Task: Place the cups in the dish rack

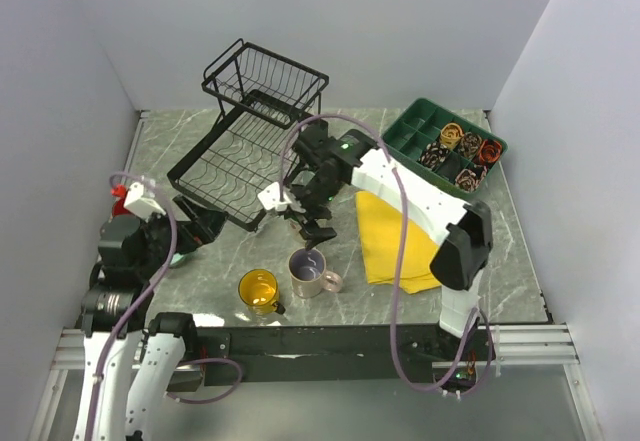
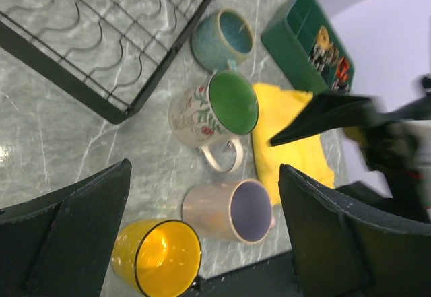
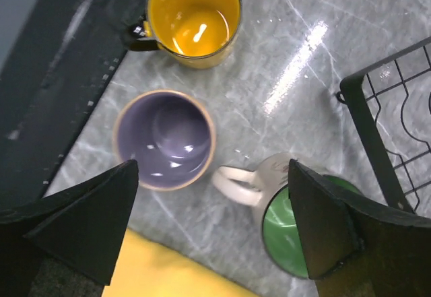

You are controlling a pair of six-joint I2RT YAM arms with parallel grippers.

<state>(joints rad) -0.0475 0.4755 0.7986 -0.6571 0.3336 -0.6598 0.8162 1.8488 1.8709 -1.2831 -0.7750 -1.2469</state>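
The right gripper (image 3: 212, 196) hangs wide open and empty over the floral mug (image 3: 279, 206), with the lilac mug (image 3: 163, 139) just beside it, probably lining up a grasp. The left gripper (image 2: 205, 176), equally wide and empty, is held high by the rack (image 1: 250, 121), likely to stay clear of the right arm. The yellow mug (image 3: 195, 14) and teal mug (image 2: 222, 38) also stand on the table. No mug shows in the rack.
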